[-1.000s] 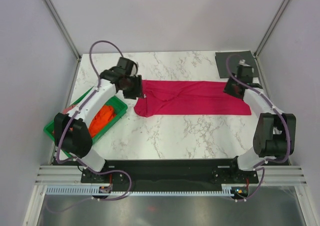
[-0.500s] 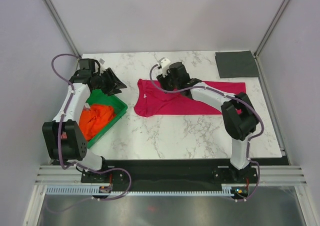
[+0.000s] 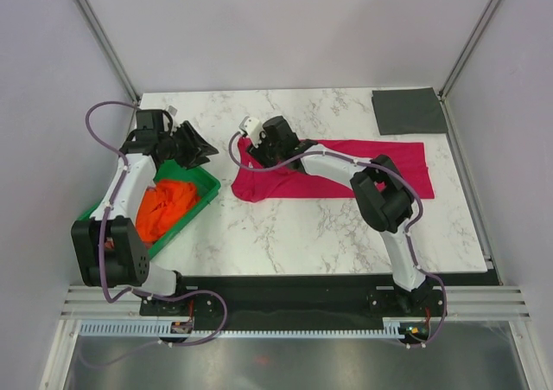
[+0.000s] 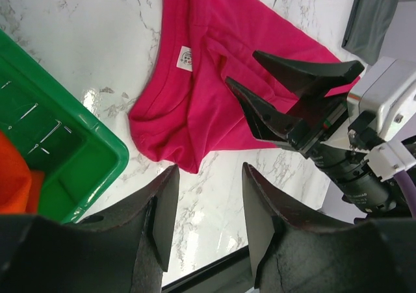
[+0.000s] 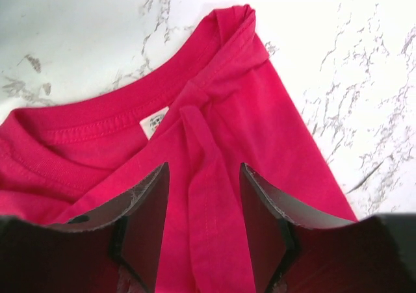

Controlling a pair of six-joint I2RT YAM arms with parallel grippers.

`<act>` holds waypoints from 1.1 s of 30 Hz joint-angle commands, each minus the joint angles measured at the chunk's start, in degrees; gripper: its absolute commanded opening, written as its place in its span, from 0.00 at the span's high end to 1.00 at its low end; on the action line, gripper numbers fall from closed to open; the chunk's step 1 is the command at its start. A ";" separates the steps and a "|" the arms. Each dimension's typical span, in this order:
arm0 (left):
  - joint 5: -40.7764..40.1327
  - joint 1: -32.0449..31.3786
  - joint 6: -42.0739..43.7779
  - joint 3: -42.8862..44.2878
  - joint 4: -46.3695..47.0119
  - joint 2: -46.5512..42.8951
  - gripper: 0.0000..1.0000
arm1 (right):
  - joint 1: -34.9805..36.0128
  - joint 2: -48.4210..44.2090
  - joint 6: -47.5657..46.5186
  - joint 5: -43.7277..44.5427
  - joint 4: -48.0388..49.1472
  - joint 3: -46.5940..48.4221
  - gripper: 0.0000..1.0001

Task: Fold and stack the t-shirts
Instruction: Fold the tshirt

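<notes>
The crimson-red t-shirt [image 3: 346, 169] lies spread across the middle of the table, collar end to the left. My right gripper [image 3: 253, 155] is open and empty just above that collar end. In the right wrist view its jaws [image 5: 203, 202] straddle a raised fold of the shirt [image 5: 260, 143] near the neck label [image 5: 155, 121]. My left gripper [image 3: 203, 148] is open and empty, above the table beside the tray's far corner, left of the shirt [image 4: 208, 78]. The orange tee [image 3: 164, 208] lies bunched in the tray. A dark grey folded cloth [image 3: 409, 111] lies at the back right. The dusty pink tee is out of view.
The green plastic tray [image 3: 200, 189] stands at the left edge of the table, also in the left wrist view [image 4: 78, 169]. The right arm stretches across the shirt from right to left. Booth walls and posts close in the back and both sides.
The right gripper has swung from the shirt's right end to its collar end on the left. The left gripper has drawn back from the shirt towards the tray.
</notes>
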 commanded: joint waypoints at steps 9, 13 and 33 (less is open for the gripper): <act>-1.24 -0.04 -0.98 -2.62 4.29 -1.35 0.49 | 1.79 6.73 -3.27 1.27 -1.27 8.00 0.49; -1.16 -0.04 -0.98 -2.71 4.55 -1.26 0.49 | 2.23 7.52 -3.28 2.50 -1.01 8.61 0.61; -2.83 -0.13 -0.19 -5.35 5.78 -0.47 0.48 | 1.79 1.55 1.29 17.79 10.95 2.90 1.00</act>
